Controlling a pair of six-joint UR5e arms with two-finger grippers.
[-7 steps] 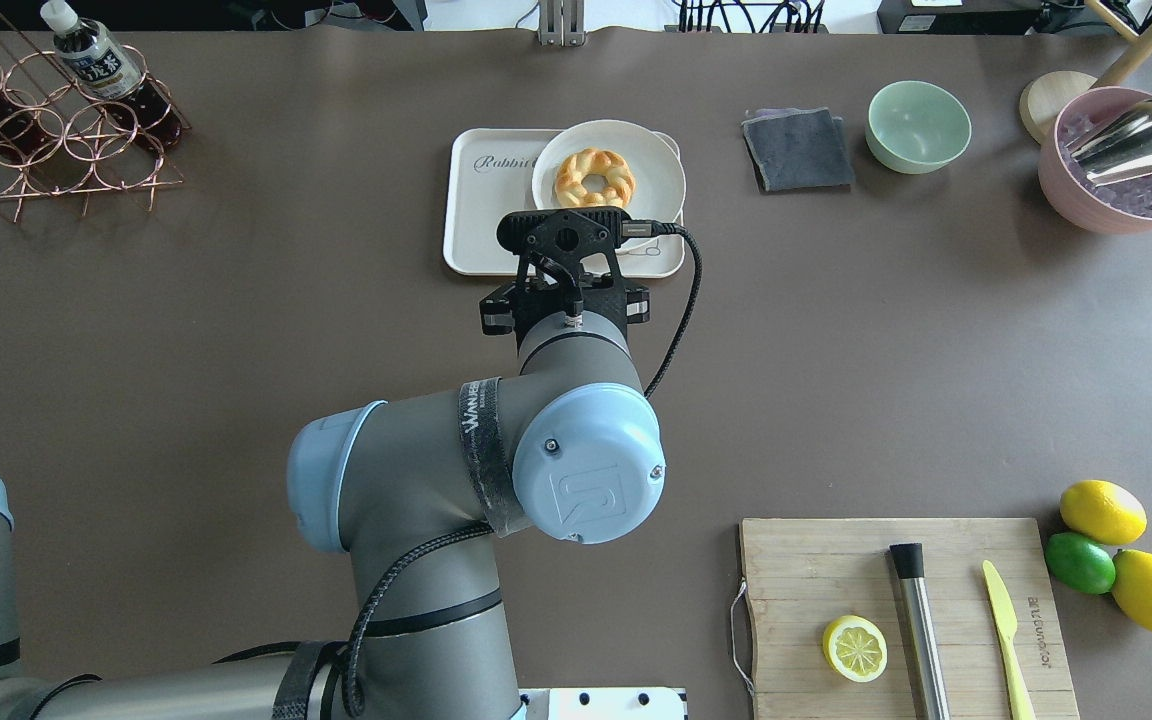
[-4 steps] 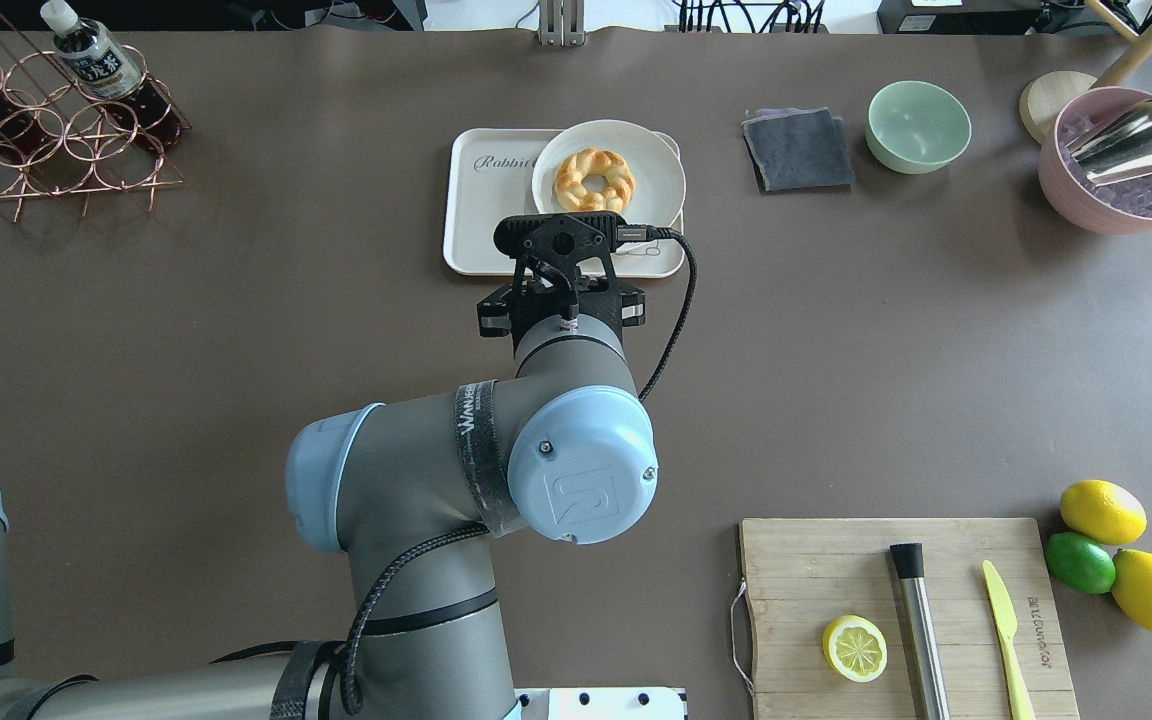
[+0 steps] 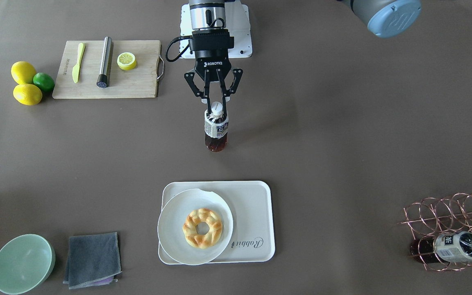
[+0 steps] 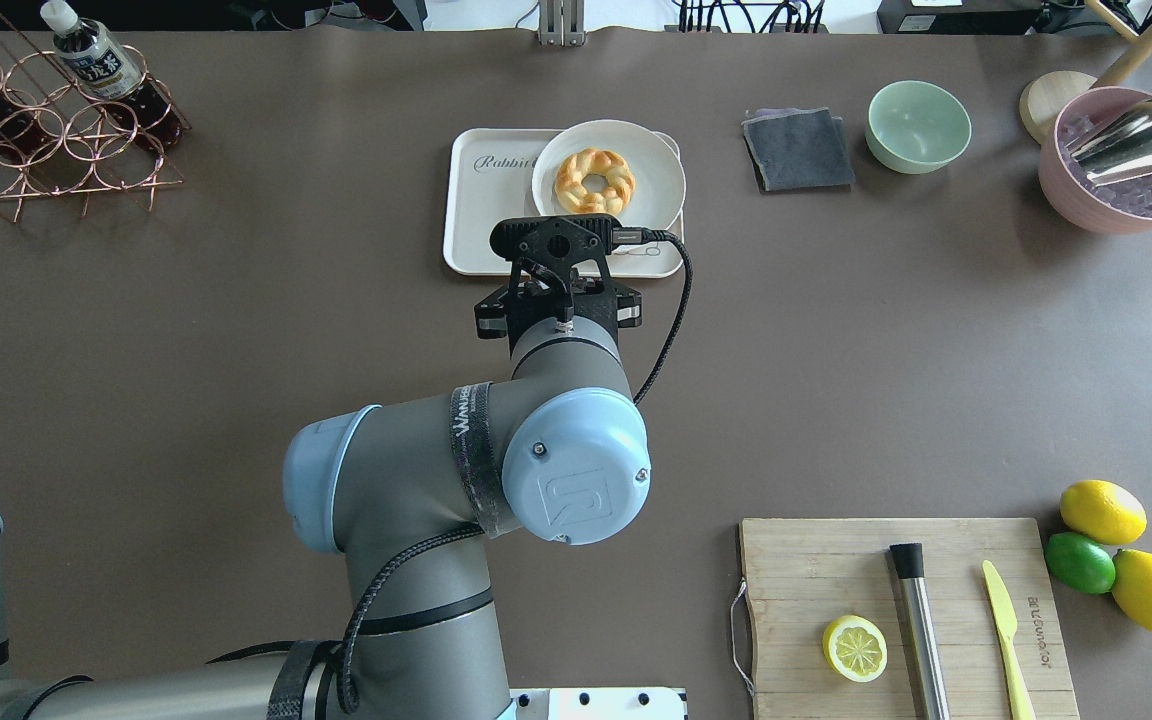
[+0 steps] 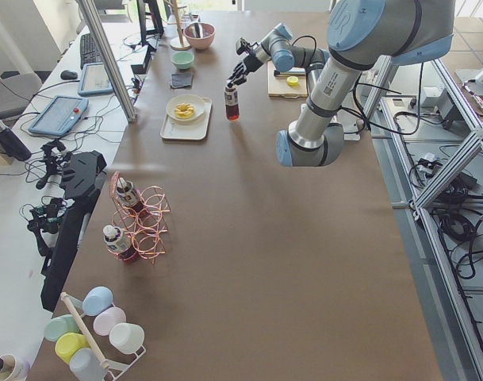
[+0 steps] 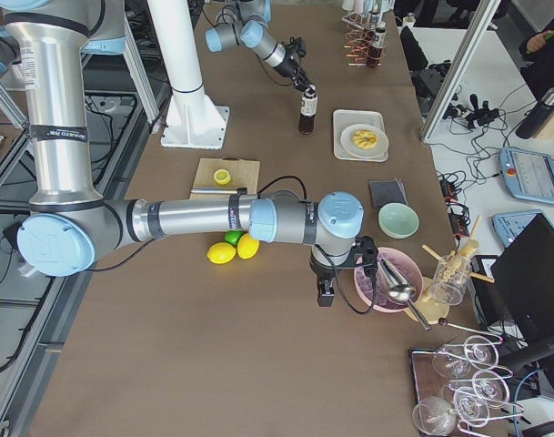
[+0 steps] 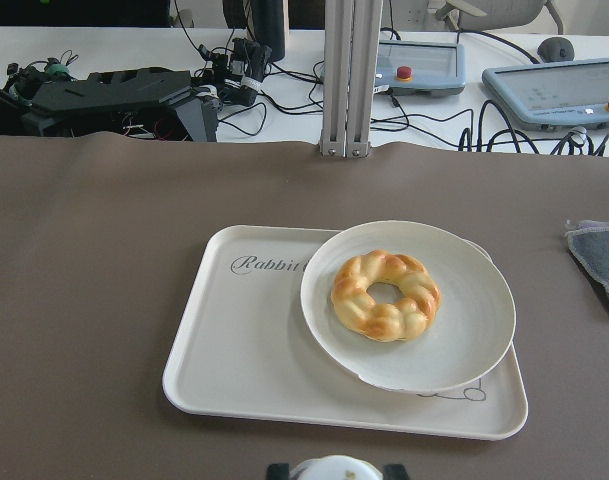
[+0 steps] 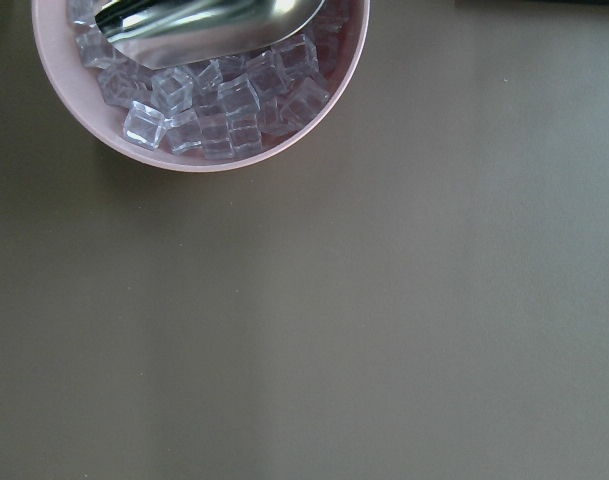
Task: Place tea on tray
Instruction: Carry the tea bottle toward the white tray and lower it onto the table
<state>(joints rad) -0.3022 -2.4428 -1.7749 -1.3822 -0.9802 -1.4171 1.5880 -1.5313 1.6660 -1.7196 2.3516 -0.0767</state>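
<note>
My left gripper (image 3: 216, 107) is shut on the white cap and neck of the tea bottle (image 3: 215, 130) and holds it upright, on the robot's side of the tray (image 3: 256, 205). The cream tray carries a round white plate (image 3: 174, 229) with a doughnut (image 3: 202, 228); its half with the lettering is bare. In the overhead view the arm hides the bottle, just short of the tray (image 4: 481, 220). The left wrist view shows the tray (image 7: 244, 340) ahead and the cap (image 7: 334, 468) at the bottom edge. My right gripper (image 6: 324, 296) hangs beside the pink ice bowl (image 6: 386, 282); I cannot tell whether it is open.
A copper wire rack (image 4: 56, 140) at the far left holds two more tea bottles (image 4: 101, 65). Grey cloth (image 4: 798, 148), green bowl (image 4: 918, 125) and pink ice bowl with scoop (image 4: 1126, 165) stand to the right of the tray. A cutting board (image 4: 896, 600) and lemons (image 4: 1101, 512) lie near right.
The left wrist and elbow have shifted slightly to the left and toward the robot in the overhead view. Nothing else has moved.
</note>
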